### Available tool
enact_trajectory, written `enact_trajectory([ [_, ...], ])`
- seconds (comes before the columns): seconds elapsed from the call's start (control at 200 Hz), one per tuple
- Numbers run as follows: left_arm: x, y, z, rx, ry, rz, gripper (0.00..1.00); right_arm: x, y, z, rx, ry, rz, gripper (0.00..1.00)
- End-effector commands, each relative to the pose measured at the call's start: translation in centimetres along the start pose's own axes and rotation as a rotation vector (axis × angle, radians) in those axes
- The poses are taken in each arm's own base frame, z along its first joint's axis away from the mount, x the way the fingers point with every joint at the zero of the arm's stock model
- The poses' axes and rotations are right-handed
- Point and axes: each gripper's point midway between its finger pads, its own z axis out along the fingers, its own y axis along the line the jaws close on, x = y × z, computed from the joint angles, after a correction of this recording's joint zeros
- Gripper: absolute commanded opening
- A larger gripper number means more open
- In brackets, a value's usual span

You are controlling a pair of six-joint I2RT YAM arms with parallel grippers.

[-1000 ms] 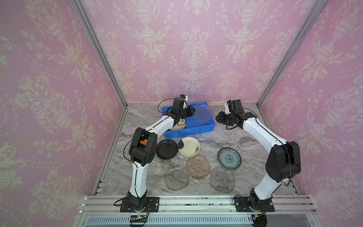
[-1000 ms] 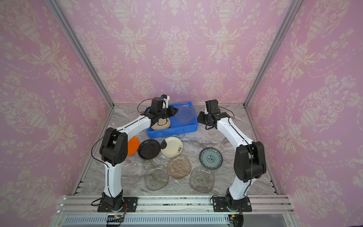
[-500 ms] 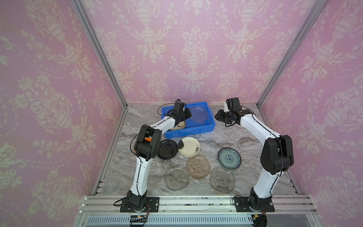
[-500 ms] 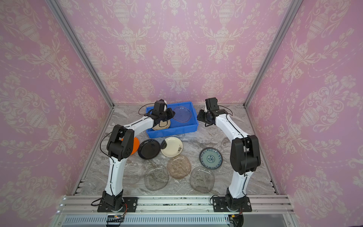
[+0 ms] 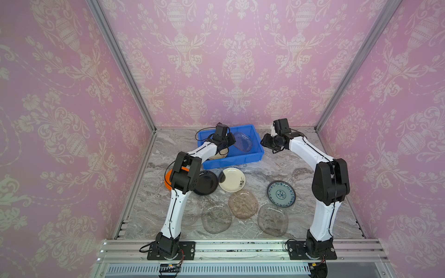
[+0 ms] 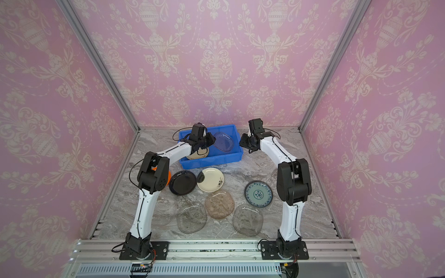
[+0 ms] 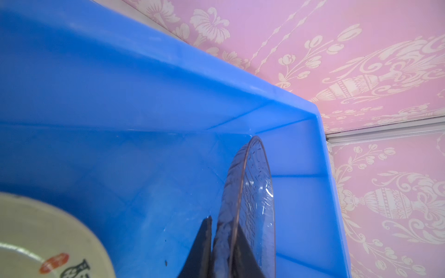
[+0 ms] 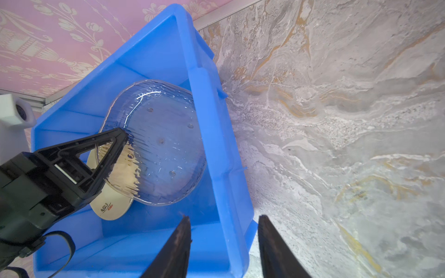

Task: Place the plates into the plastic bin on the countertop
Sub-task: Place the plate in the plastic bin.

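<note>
The left gripper [image 8: 121,139] pinches the rim of a clear glass plate [image 8: 163,144], holding it tilted low inside the blue bin [image 5: 231,160] — I think so it can slide down beside the cream plate [image 8: 110,207] — while the right gripper [image 8: 224,217] hangs open and empty nearby.

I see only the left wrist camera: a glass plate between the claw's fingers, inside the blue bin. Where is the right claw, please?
Observer: The right claw hangs open and empty over the end wall of the bin.
Operator: Does the glass plate lie over the cream plate?
Observer: Yes, in the right wrist view the glass plate covers part of the cream plate.
Operator: How many plates are outside the bin?
Observer: Eight, on the countertop; the left arm half hides the orange plate.
</note>
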Motion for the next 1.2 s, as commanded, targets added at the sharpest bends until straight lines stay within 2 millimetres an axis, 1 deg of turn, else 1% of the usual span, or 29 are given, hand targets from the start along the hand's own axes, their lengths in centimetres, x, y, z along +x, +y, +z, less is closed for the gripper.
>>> enact_trajectory([
  [0.0, 0.5, 1.0, 0.6, -0.028, 0.022, -0.025, 0.18, 0.2, 0.0, 0.5, -0.005, 0.033, -0.008, 0.48],
  [0.18, 1.1, 2.1, 0.8, -0.065, 0.040, -0.028, 0.19, 1.5, -0.2, 1.4, 0.009, 0.078, -0.029, 0.48],
  [0.255, 1.2, 2.5, 0.7, -0.083, 0.038, -0.034, 0.18, 2.0, -0.3, 1.5, 0.011, 0.087, -0.033, 0.47],
  [0.315, 1.2, 3.0, 0.6, -0.103, 0.032, -0.043, 0.14, 2.2, -0.3, 1.6, 0.012, 0.092, -0.037, 0.47],
  [0.44, 1.2, 3.8, 0.4, -0.135, 0.008, -0.075, 0.13, 2.8, -0.2, 1.8, 0.013, 0.103, -0.047, 0.47],
  [0.495, 1.4, 4.3, 0.5, -0.148, 0.004, -0.089, 0.10, 3.0, -0.1, 1.9, 0.015, 0.110, -0.052, 0.47],
  [0.565, 1.5, 4.8, 0.6, -0.159, -0.002, -0.110, 0.10, 3.3, -0.1, 2.0, 0.018, 0.117, -0.061, 0.47],
  [0.721, 1.9, 4.8, 0.8, -0.161, 0.002, -0.125, 0.15, 3.8, 0.1, 2.2, 0.016, 0.126, -0.069, 0.47],
  [0.866, 1.8, 4.8, 0.4, -0.175, -0.014, -0.123, 0.20, 3.8, 0.4, 2.5, 0.014, 0.129, -0.072, 0.47],
  [0.961, 2.0, 5.1, 0.5, -0.180, -0.012, -0.129, 0.26, 3.8, 0.4, 2.5, 0.022, 0.131, -0.079, 0.47],
  [1.031, 2.2, 5.2, 0.6, -0.175, -0.008, -0.136, 0.28, 4.0, 0.3, 2.6, 0.026, 0.136, -0.083, 0.47],
  [1.116, 2.2, 4.9, 0.5, -0.166, -0.010, -0.131, 0.33, 4.0, 0.2, 2.5, 0.031, 0.137, -0.088, 0.47],
  [1.196, 2.0, 4.4, 0.3, -0.152, -0.020, -0.120, 0.42, 4.2, 0.2, 2.4, 0.036, 0.144, -0.099, 0.47],
])
